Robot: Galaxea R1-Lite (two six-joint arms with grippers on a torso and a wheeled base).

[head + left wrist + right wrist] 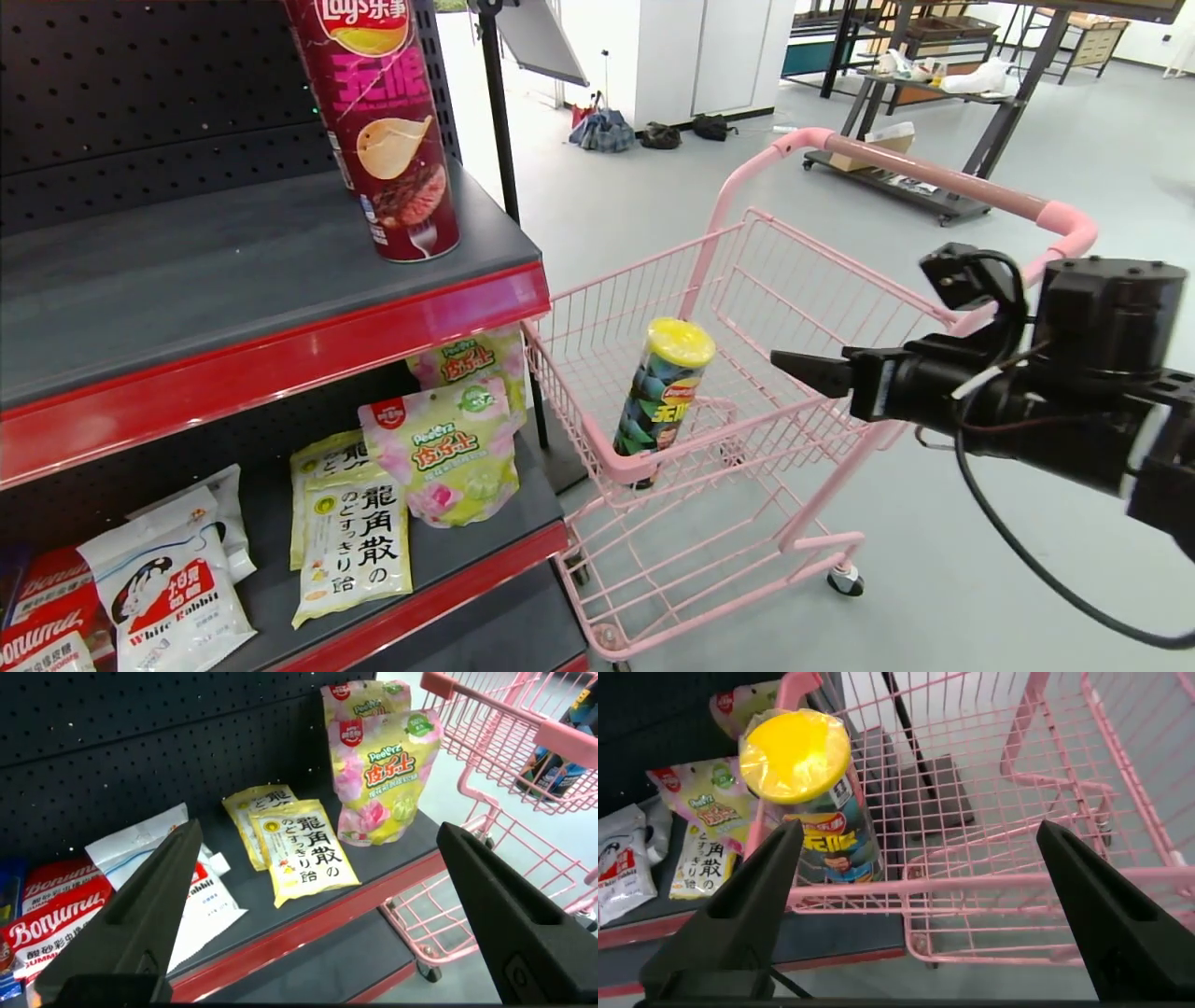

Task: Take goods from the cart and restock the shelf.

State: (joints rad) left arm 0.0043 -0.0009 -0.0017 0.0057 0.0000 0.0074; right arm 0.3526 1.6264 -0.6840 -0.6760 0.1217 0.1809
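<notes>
A pink cart (934,177) is seen to the right of the shelf (280,345), close to its end. A can with a yellow lid (661,401) is stood almost upright in the near left corner of the cart's basket, against the wire wall. The right end effector (808,371) is held to the right of that can, above the basket and apart from it. In the right wrist view it (917,831) is seen released, its fingers spread wide with nothing between them, and the can (817,793) lies beyond them.

The left end effector (318,829) is likewise released and empty, held before the lower shelf. A red can (392,140) is stood upright at the right end of the upper shelf. On the lower shelf, flowered pouches (448,448) are propped at the right end, yellow packets (350,541) are laid flat to their left, and white bags (168,579) lie farther left.
</notes>
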